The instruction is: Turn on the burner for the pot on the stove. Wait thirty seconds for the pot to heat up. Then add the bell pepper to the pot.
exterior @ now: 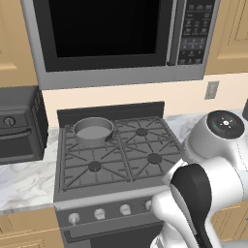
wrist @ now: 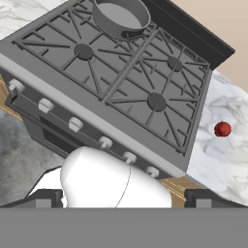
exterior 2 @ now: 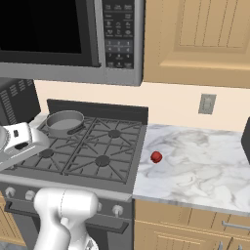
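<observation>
While I hold off stove [exterior: 111, 160], nothing done yet. Pot [exterior: 93, 131] sits on far left burner, no flame seen. Pepper [exterior 2: 156, 156] lies on marble counter [exterior 2: 205, 171], just right of stove. Gripper [wrist: 123, 198] above front edge, jaws wide, empty. Knobs [wrist: 75, 124] untouched, I judge. Left: light burner, wait, drop pepper in.

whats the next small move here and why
Probably lower the open gripper toward the front knobs and pick the one for the back-left burner. The pot sits on that burner, the bell pepper lies on the counter right of the stove, and the hand is above the stove's front edge, touching nothing.
</observation>
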Controlling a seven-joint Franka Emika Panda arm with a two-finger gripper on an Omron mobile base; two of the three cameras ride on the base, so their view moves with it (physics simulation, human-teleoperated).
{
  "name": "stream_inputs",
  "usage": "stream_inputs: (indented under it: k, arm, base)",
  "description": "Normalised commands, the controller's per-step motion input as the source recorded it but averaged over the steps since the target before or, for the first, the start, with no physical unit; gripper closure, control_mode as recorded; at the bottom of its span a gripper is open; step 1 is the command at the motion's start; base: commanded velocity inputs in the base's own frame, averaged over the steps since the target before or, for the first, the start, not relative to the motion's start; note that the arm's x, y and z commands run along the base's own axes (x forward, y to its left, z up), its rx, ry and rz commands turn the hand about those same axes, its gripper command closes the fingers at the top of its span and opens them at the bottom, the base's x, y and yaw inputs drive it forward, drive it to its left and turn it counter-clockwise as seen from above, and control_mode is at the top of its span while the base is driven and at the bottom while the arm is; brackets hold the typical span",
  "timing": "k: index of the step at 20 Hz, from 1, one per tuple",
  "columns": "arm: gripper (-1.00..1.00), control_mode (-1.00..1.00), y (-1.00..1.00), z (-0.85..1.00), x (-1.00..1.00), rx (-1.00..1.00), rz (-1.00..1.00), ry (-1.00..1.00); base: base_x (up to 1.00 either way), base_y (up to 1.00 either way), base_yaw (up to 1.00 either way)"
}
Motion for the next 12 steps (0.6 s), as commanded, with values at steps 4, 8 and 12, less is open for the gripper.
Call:
stream_inputs:
  k: [4, 8, 12]
  arm:
    - [-1.0, -1.0, 0.0, 0.0, 0.0, 0.0, 0.0, 0.0]
    - [-1.0, -1.0, 0.0, 0.0, 0.0, 0.0, 0.0, 0.0]
    - [-1.0, -1.0, 0.0, 0.0, 0.0, 0.0, 0.0, 0.0]
  base:
    - [0.0, 0.0, 0.0]
    - [0.0, 0.0, 0.0]
    - [0.0, 0.0, 0.0]
